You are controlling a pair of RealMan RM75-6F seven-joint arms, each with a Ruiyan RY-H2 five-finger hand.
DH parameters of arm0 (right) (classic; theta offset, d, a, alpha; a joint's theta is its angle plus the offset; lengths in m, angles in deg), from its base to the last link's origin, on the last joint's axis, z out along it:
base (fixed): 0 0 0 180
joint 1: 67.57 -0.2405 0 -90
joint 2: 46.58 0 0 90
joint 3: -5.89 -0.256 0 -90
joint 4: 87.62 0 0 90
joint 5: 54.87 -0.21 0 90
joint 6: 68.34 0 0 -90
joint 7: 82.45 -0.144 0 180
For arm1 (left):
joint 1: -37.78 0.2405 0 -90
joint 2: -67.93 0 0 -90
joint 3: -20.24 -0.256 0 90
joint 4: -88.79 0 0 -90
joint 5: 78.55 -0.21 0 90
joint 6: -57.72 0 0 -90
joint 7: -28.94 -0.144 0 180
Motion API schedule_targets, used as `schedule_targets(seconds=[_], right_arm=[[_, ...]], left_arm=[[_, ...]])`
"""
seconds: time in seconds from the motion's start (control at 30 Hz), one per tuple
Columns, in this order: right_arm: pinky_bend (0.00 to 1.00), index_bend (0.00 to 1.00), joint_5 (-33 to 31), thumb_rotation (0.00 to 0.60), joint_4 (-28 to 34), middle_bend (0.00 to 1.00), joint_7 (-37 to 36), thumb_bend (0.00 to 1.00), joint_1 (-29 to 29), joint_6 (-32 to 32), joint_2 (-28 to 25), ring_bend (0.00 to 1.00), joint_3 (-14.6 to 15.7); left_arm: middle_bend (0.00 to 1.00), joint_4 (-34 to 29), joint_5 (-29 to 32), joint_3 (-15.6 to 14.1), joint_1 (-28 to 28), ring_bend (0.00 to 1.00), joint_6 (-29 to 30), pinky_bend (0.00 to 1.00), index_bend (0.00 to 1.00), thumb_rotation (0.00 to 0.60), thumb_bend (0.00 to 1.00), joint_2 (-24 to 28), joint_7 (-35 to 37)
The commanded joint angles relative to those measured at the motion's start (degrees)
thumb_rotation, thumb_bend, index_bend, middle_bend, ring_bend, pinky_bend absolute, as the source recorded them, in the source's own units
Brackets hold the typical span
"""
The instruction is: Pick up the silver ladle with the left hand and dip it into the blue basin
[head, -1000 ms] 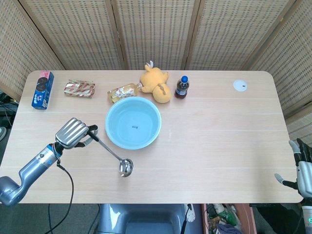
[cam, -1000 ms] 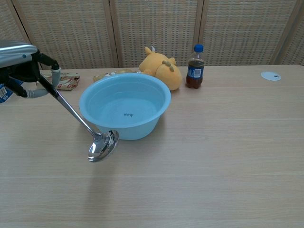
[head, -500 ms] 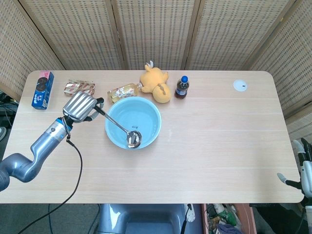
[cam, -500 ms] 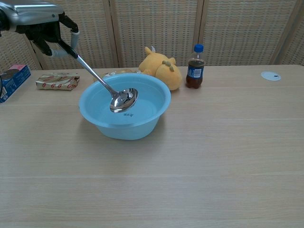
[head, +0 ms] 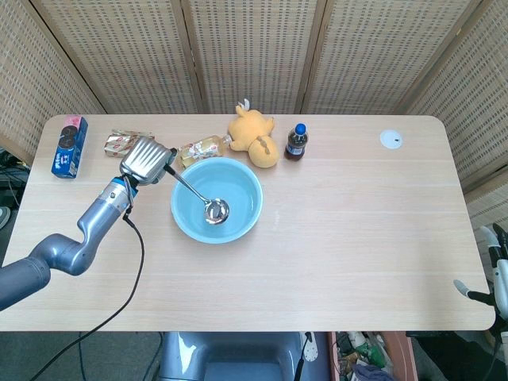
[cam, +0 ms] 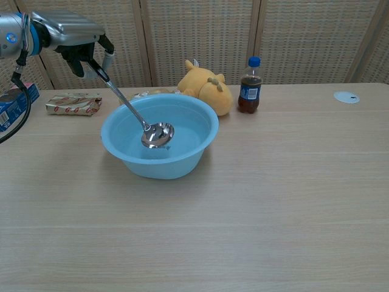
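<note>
**Ladle bowl lowered inside the basin, left hand raised at the basin's far-left rim**

The left hand grips the upper end of the silver ladle, fingers wrapped around the handle, above the table just outside the rim of the blue basin. The handle slopes down over that rim; the ladle's bowl sits low inside the basin, near its middle. Whether the bowl touches the basin floor cannot be told. Behind the basin, close to its far edge, lie a yellow plush toy, a clear packet and a cola bottle; a red-and-gold snack pack is partly covered by the hand, and a blue biscuit box stands near the left edge. A white disc lies far right. The near and right parts of the table are open wood. The right hand is cut off at the lower right frame edge; its grasp cannot be told.
</note>
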Motion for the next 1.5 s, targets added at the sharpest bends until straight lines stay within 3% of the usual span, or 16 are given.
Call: schedule_targets(seconds=[0.03, 0.33, 0.83, 1.2, 1.5], right_arm=[[0.0, 0.0, -0.09, 0.6, -0.18, 0.0, -0.11, 0.0, -0.1, -0.11, 0.04, 0.0, -0.08], [0.0, 0.0, 0.02, 0.6, -1.08, 0.0, 0.64, 0.0, -0.22, 0.61, 0.89, 0.0, -0.28], [0.0, 0.0, 0.23, 0.6, -1.8, 0.0, 0.04, 0.0, -0.1, 1.23, 1.34, 0.0, -0.48], [0.0, 0.0, -0.32, 0.6, -2.08, 0.0, -0.16, 0.0, -0.16, 0.81, 1.29, 0.0, -0.65], [0.0, 0.0, -0.16, 0.6, -2.08, 0.0, -0.22, 0.0, -0.13, 0.84, 1.26, 0.0, -0.58]], left_arm=[[1.0, 1.92, 3.36, -0.42, -2.22, 0.99, -1.77, 1.0, 0.93, 0.6, 0.42, -2.49, -5.56], [1.0, 4.83, 8.04, -1.48, -6.08, 0.99, -2.94, 1.0, 0.93, 0.6, 0.42, -6.66, -15.56], [1.0, 9.9, 14.64, -2.66, -9.74, 0.99, -4.04, 1.0, 0.93, 0.6, 0.42, -11.41, -23.38], [1.0, 10.5, 16.97, -3.07, -10.77, 0.99, -3.74, 1.0, 0.93, 0.6, 0.42, -12.37, -24.5], [1.0, 7.05, 17.03, -1.25, -9.75, 0.99, -2.33, 1.0, 0.93, 0.6, 0.43, -9.67, -19.22]])
